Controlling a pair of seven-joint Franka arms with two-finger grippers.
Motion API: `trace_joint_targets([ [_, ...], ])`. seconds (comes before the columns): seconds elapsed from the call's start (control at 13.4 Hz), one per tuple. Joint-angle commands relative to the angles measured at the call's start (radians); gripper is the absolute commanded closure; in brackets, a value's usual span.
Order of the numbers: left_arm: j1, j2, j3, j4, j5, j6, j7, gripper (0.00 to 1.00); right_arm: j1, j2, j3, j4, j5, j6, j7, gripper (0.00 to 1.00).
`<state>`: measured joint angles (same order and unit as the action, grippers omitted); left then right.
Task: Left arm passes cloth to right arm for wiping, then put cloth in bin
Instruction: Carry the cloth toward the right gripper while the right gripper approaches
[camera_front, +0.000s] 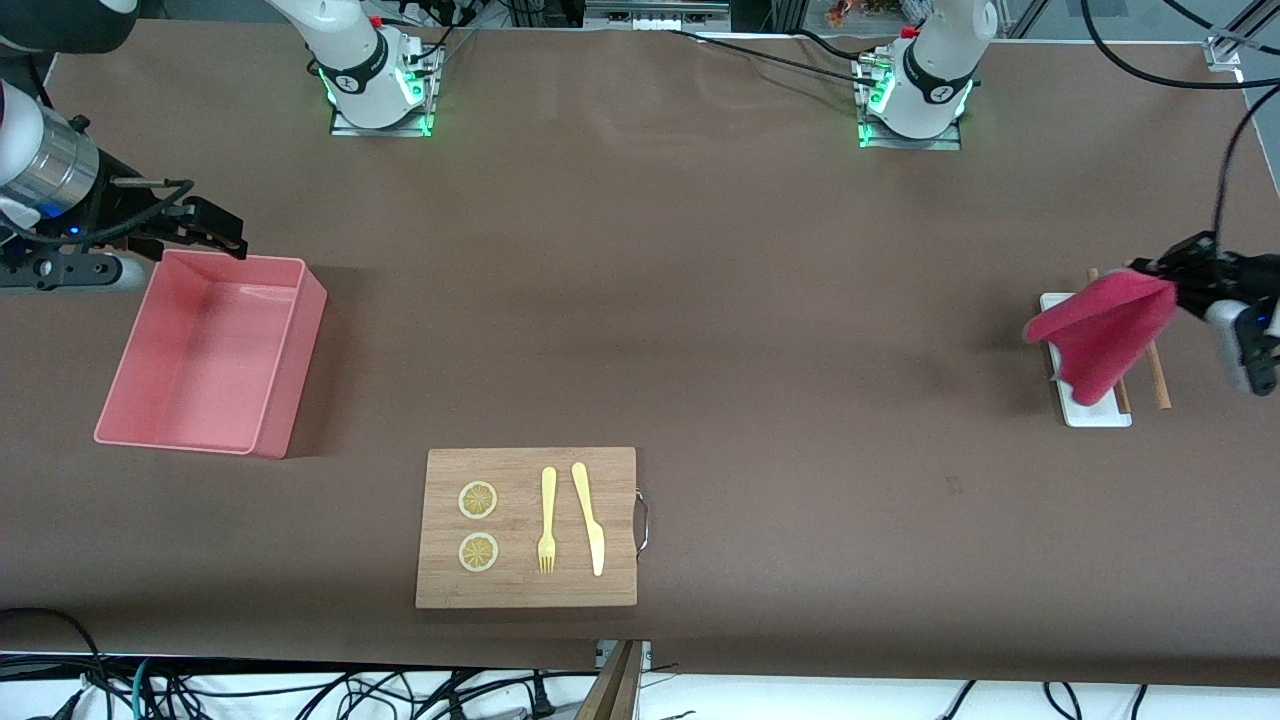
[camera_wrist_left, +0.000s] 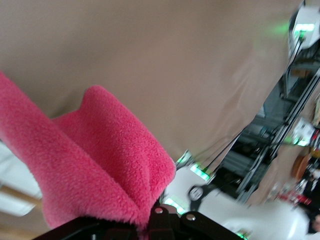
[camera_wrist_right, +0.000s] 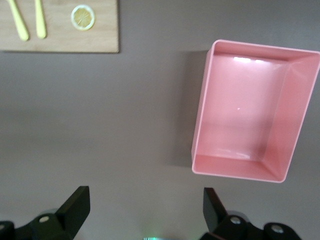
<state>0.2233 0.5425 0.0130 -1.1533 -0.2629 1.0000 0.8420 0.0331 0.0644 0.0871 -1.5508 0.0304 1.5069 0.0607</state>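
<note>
While pinched aloft, cloth (camera_front: 1105, 335) under left end effector (camera_front: 1172, 283).

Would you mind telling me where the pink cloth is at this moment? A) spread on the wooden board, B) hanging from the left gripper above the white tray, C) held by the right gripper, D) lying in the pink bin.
B: the cloth hangs from the shut left gripper over the white tray, while the right gripper is open and empty by the bin.
</note>
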Motion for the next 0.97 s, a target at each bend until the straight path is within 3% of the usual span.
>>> trace_joint_targets([
  [0.0, -0.093, -0.024, -0.008, -0.017, -0.109, 0.018, -0.247, 1.00, 0.008, -0.032, 0.058, 0.009, 0.067, -0.053, -0.112, 0.00],
  [0.22, -0.212, -0.023, -0.008, -0.017, -0.206, 0.095, -0.476, 1.00, 0.008, -0.032, 0.169, 0.003, 0.184, -0.064, -0.268, 0.00],
  [0.45, -0.336, -0.023, -0.008, -0.016, -0.266, 0.190, -0.674, 1.00, 0.008, -0.028, 0.183, -0.095, 0.359, 0.063, -0.495, 0.00],
  [0.67, -0.436, -0.023, -0.008, -0.016, -0.363, 0.291, -0.857, 1.00, 0.008, 0.014, 0.198, -0.156, 0.391, 0.227, -0.813, 0.00],
  [0.9, -0.550, -0.026, -0.016, -0.003, -0.394, 0.418, -1.094, 1.00, 0.008, 0.113, 0.221, -0.161, 0.485, 0.358, -1.023, 0.00],
])
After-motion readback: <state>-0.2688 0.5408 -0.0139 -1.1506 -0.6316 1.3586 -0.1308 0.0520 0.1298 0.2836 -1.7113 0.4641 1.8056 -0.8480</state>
